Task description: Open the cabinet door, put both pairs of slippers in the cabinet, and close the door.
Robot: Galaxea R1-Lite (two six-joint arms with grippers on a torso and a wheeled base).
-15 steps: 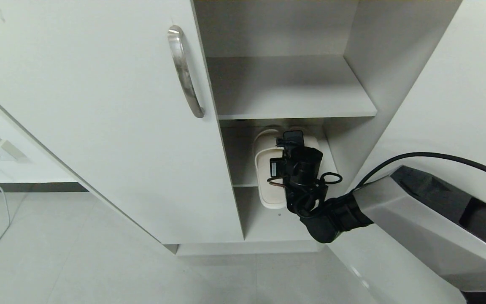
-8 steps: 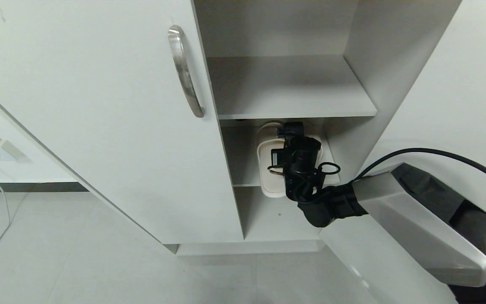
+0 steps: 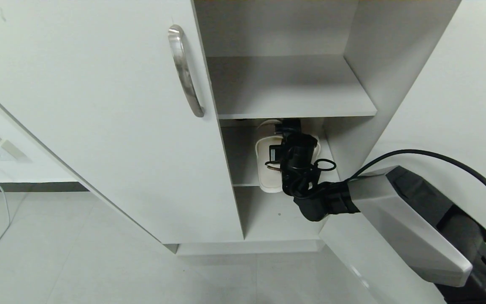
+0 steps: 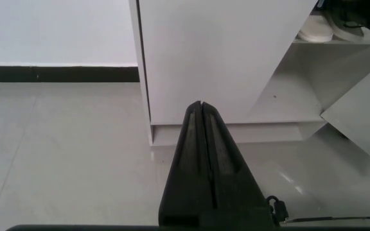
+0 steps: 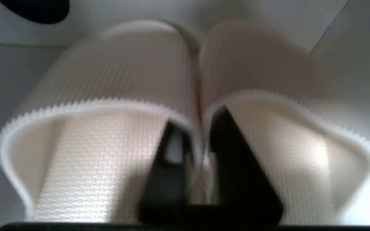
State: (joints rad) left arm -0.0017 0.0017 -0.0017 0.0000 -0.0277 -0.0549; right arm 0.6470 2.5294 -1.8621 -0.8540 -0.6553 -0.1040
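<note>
Door (image 3: 99, 105) open; my right gripper (image 5: 198, 160), clamped on one pair of slippers (image 5: 108, 147), is at the middle shelf (image 3: 243, 171); left gripper (image 4: 201, 112) pressed together over the floor. Left to do, I judge: second pair, closing.

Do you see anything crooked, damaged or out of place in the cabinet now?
Nothing looks damaged. The cream slippers lie side by side on the middle shelf, pinched by the right gripper; their heels stick out a little past the shelf's front edge.
</note>
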